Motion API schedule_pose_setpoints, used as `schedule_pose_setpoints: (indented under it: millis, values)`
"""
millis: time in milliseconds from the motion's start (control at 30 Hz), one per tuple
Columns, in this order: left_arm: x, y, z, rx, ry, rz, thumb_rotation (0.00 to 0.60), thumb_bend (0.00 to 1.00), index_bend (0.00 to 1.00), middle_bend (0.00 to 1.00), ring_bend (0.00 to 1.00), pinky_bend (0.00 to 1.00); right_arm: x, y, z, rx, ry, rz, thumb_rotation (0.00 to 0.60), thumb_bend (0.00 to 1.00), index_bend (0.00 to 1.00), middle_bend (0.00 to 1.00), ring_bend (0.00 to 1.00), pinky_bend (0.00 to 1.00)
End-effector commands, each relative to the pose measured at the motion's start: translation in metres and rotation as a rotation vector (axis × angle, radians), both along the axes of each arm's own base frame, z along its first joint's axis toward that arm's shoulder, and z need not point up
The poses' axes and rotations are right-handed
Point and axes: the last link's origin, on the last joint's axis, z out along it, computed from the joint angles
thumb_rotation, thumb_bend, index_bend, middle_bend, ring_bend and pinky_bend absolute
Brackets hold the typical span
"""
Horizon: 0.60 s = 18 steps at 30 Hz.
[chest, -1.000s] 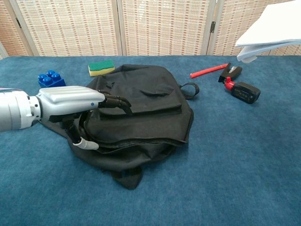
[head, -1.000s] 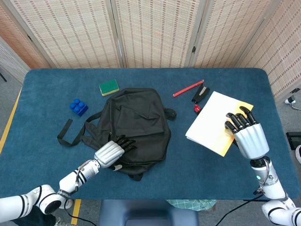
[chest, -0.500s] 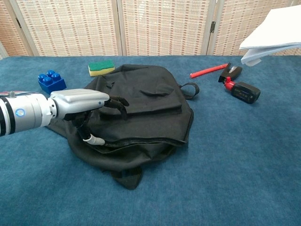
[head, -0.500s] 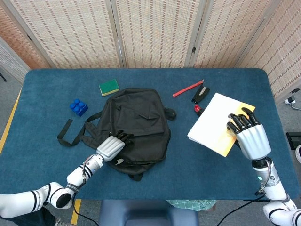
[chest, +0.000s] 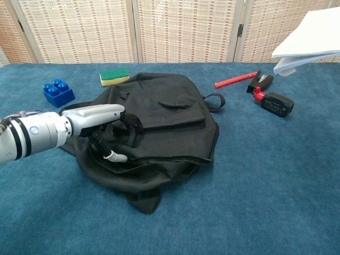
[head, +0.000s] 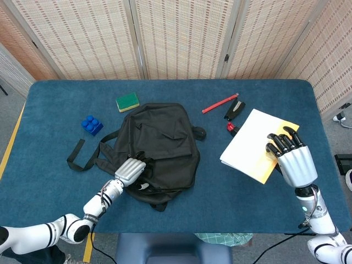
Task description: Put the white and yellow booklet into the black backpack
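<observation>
Since a second ago the left hand [chest: 109, 130] has turned and curled its fingers down into the limp fabric at the near edge of the black backpack [head: 159, 146], gripping it. The flat white and yellow booklet [head: 254, 144] is held above the table's right side by the right hand [head: 290, 157], fingers closed on its near edge.

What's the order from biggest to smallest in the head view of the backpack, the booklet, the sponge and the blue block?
1. Backpack, clearly largest.
2. Booklet.
3. Sponge and blue block: these look about alike, so they are left unranked.
</observation>
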Motion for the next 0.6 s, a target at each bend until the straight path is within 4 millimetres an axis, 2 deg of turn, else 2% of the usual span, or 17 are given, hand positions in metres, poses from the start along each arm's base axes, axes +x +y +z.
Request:
schedule_pose_setpoints:
  millis: [33,200,400,600]
  values:
    - [0.003,0.000,-0.002,0.014,-0.048,0.020,0.600,0.48,0.66,0.32,0.31,0.08,0.000,0.001,0.001,-0.001,-0.006,0.005,0.600,0.42,0.79,0.44,0.46,0.28]
    - [0.014,0.000,0.001,0.034,-0.137,0.035,0.600,0.55,0.71,0.40,0.39,0.11,-0.001,0.005,0.002,-0.004,-0.017,0.020,0.600,0.42,0.79,0.44,0.46,0.28]
    - [0.024,-0.002,0.007,0.019,-0.171,0.030,0.600,0.64,0.73,0.48,0.44,0.13,0.000,0.009,0.005,-0.012,-0.033,0.037,0.600,0.43,0.79,0.44,0.46,0.28]
    - [0.039,0.001,0.031,0.043,-0.253,0.022,0.600,0.72,0.73,0.50,0.46,0.13,0.007,0.018,0.010,0.016,-0.090,0.104,0.600,0.44,0.79,0.44,0.46,0.28]
